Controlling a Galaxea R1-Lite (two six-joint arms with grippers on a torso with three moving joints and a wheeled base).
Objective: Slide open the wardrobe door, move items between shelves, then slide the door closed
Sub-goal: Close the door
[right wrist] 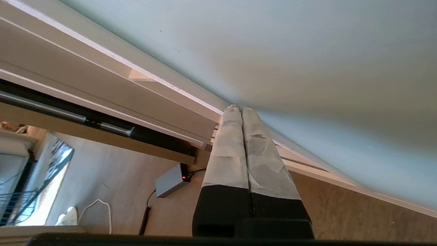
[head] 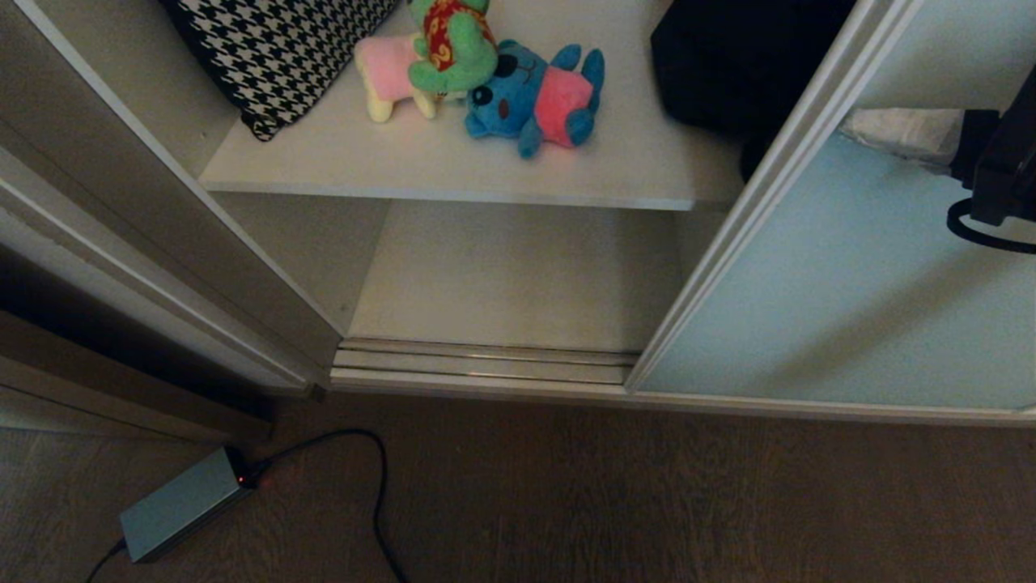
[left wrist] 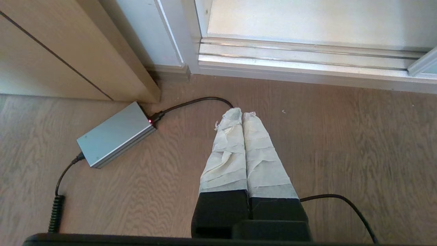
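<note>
Wardrobe stands open on its left side; sliding wardrobe door (head: 842, 283), frosted pale blue-green glass in an off-white frame, sits to the right, its leading edge running diagonally past the upper shelf (head: 453, 170). On that shelf: blue plush toy (head: 530, 97) with pink back, lying on its side near the middle; pale yellow plush with pink part (head: 387, 74) just left of it; a green plush (head: 453, 44) resting on and between the two. Houndstooth cushion (head: 275, 48) at shelf's left, dark bundle (head: 728, 65) at its right, partly behind the door frame. Lower shelf (head: 510, 275) bare, metal track (head: 477, 364) along its front. Right pincer (right wrist: 237, 108) closed, tape-wrapped tips pressed together, holding nothing, tips right at the glass panel near its frame; contact cannot be confirmed. Left pincer (left wrist: 242, 114) closed and empty, hanging low over the wood-grain floor (left wrist: 341, 143), near a grey power brick (left wrist: 114, 135) and its black cable (left wrist: 194, 101).
</note>
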